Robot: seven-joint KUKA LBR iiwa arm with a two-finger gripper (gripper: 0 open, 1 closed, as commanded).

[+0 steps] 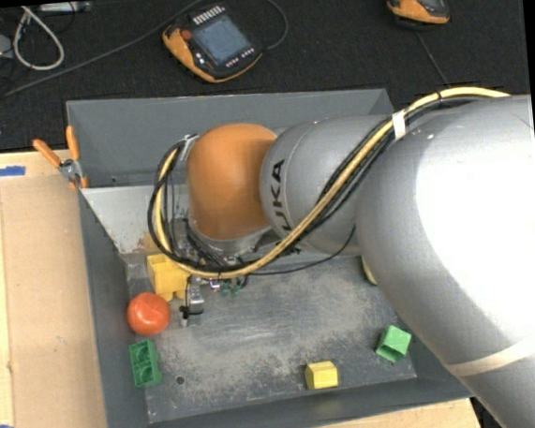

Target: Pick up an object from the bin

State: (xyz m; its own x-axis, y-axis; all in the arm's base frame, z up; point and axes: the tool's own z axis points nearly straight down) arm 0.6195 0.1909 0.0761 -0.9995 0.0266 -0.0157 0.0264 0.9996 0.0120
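The gripper [192, 303] sits low near the left wall of the bin [260, 336], just beside a yellow block [165, 276] and an orange ball [148, 313]. How far the jaws are open cannot be determined. A green block [145, 364] lies near the front-left corner.

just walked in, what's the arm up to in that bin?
The KUKA arm reaches into the grey bin from the right. Its gripper sits low at the left of the floor, close beside a yellow block and an orange ball. Whether it has hold of either, I cannot tell. A green block, yellow cube and green cube lie along the near side, apart from it.
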